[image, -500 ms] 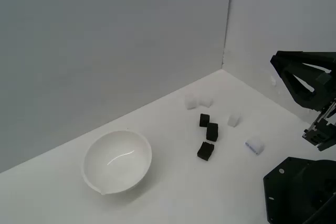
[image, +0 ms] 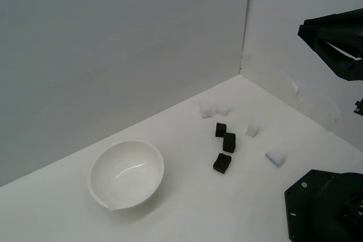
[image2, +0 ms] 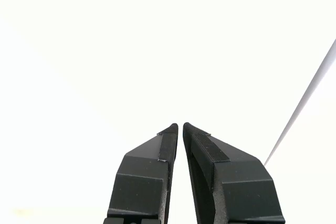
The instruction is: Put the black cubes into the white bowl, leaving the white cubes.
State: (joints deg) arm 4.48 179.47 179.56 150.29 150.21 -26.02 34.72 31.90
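Three black cubes point(image: 220, 130) point(image: 229, 141) point(image: 222, 162) lie close together on the white surface. The white bowl point(image: 127, 143) stands empty, toward the exterior view's left of them. White cubes lie around the black ones point(image: 205, 109) point(image: 223, 109) point(image: 252, 129) point(image: 275, 156). My gripper point(image: 302, 29) hangs high at the exterior view's right, well above and apart from the cubes. In the wrist view the gripper point(image2: 180, 125) has its fingers nearly touching, with nothing between them. That view shows only a bright white background, no cubes and no bowl.
The black robot base point(image: 323, 205) sits at the exterior view's lower right. Two grey-white walls meet in a corner point(image: 245, 55) behind the cubes.
The arm has risen at the exterior view's right; its lower part has left the picture. The cubes and bowl have not moved.
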